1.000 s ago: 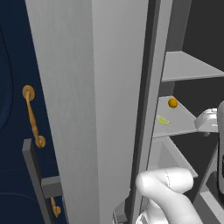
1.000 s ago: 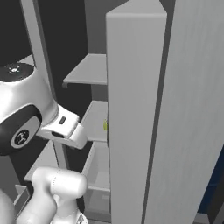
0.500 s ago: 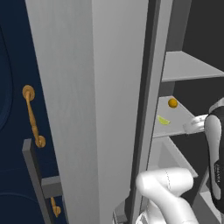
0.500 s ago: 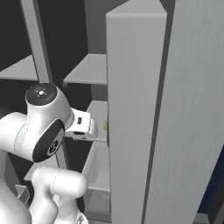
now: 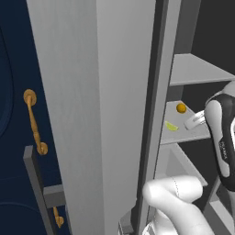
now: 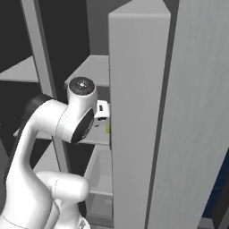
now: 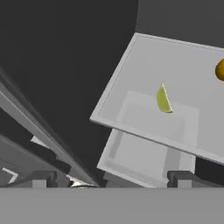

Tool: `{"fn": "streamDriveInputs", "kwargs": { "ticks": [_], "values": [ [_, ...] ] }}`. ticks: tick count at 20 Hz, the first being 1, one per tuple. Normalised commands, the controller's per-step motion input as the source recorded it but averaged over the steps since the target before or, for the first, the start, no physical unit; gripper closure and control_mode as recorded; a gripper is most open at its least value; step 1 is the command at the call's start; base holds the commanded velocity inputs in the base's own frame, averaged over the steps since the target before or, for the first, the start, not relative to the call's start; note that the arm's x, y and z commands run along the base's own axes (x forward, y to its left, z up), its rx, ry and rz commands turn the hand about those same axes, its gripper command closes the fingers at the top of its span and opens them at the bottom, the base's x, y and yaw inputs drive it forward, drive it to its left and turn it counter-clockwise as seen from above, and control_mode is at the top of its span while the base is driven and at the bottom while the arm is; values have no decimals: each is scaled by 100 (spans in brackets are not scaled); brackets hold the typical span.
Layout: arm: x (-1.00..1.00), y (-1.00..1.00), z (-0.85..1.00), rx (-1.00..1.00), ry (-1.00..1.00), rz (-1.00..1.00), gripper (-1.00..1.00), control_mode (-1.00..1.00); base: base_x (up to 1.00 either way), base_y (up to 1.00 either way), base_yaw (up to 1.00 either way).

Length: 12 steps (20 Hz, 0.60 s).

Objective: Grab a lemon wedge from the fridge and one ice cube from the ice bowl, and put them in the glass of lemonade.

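The fridge (image 5: 92,92) stands with its light-grey door swung open, and grey shelves show to the right of the door. The lemon wedge (image 5: 171,125), a tiny pale yellow-green crescent, lies on the middle shelf (image 5: 195,134). It also peeks out beside the door edge as the wedge (image 6: 108,129) in the right base view. My gripper (image 7: 110,181) is open and empty, its dark fingertips (image 7: 39,179) spread wide. It hovers over the shelf's front corner, a short way from the wedge (image 7: 163,99). The ice bowl and the glass of lemonade are out of view.
A small round orange fruit (image 5: 181,108) sits on the same shelf just behind the wedge. A grey drawer (image 7: 144,153) lies below the shelf, and another shelf (image 5: 193,69) hangs above. Navy cabinets with gold handles (image 5: 33,121) stand left of the door.
The arm has swung in from the side toward the middle shelf. The hand now sits nearer the lemon wedge. The wedge and the orange fruit have not moved.
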Motion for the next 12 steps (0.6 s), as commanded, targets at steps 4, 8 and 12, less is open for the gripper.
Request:
{"fn": "streamDriveInputs", "kwargs": {
  "ticks": [4, 8, 12],
  "values": [
    [39, -3, -38, -2, 0, 18, -100, -100, 0, 0, 0],
    [42, -10, -44, -4, 2, 10, -100, -100, 0, 0, 0],
    [55, -10, -43, -2, 1, 9, -100, -100, 0, 0, 0]
  ]
}}
